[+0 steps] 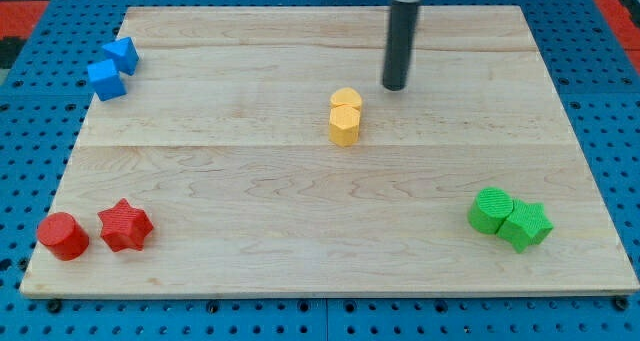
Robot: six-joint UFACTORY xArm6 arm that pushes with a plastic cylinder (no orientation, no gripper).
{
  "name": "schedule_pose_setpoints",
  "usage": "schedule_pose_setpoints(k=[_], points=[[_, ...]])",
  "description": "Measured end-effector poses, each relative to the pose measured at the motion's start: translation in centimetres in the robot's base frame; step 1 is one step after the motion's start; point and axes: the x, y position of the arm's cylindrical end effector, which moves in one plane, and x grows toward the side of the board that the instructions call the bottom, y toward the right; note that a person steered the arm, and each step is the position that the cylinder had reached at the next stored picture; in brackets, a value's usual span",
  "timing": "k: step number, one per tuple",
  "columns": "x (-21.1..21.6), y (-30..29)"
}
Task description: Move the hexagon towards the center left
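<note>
A yellow hexagon block [343, 125] stands near the middle of the wooden board [250, 191]. A second yellow block [346, 100], rounded and notched like a heart, touches it on the side toward the view's top. My tip [395, 85] rests on the board up and to the right of both yellow blocks, apart from them by a small gap. The rod rises from it out of the view's top.
Two blue blocks [120, 53] [105, 80] sit at the top left. A red cylinder [62, 235] and a red star [125, 225] sit at the bottom left. A green block [491, 209] and a green star [526, 224] touch at the bottom right.
</note>
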Motion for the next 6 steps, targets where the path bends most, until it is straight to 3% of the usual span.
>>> schedule_pose_setpoints(k=[1, 2, 3, 4, 6], points=[[3.0, 0.3], [6.7, -3.6], [6.8, -7.3], [2.7, -12.6], [4.7, -21.7]])
